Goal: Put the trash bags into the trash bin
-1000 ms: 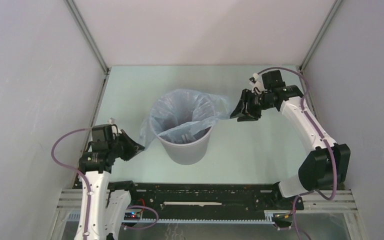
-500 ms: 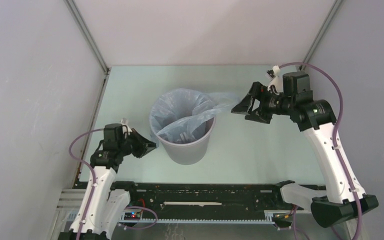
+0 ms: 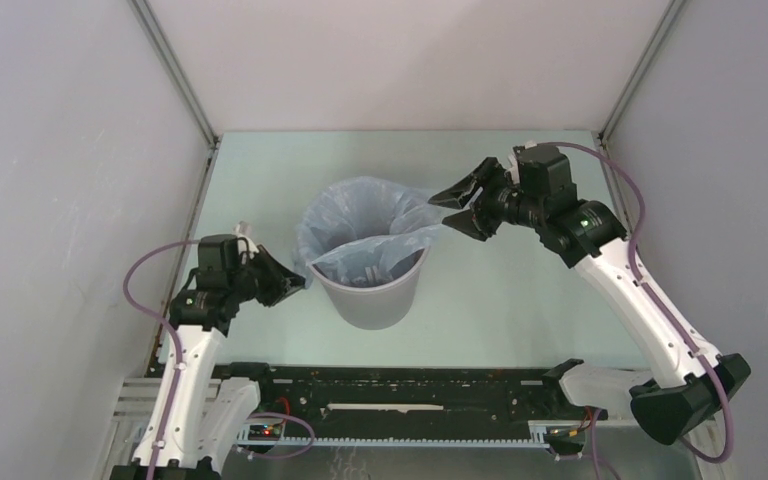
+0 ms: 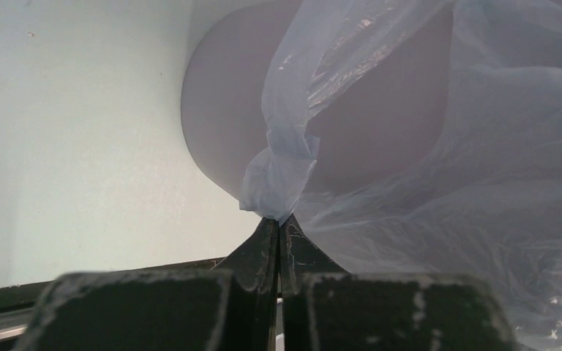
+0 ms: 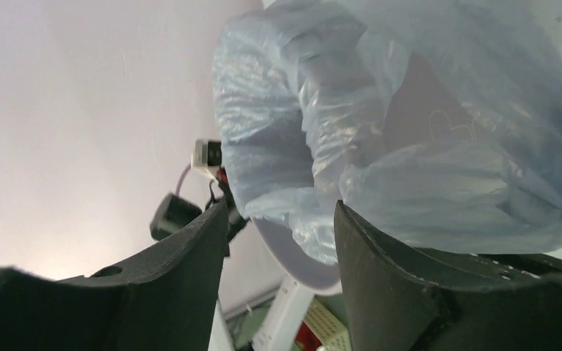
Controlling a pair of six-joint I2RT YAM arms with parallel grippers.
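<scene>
The left fingers (image 4: 262,252) are pressed together, pinching a twisted corner of the pale-blue trash bag (image 4: 439,183) at their tips, just beside the near-left rim of the grey trash bin (image 3: 375,300). The right fingers (image 5: 380,270) stand apart at the bag's loose flap by the bin's far-right rim; whether they touch the film I cannot tell. The bag sits inside the upright bin, its mouth draped over the rim, on the pale-green surface (image 3: 520,290).
</scene>
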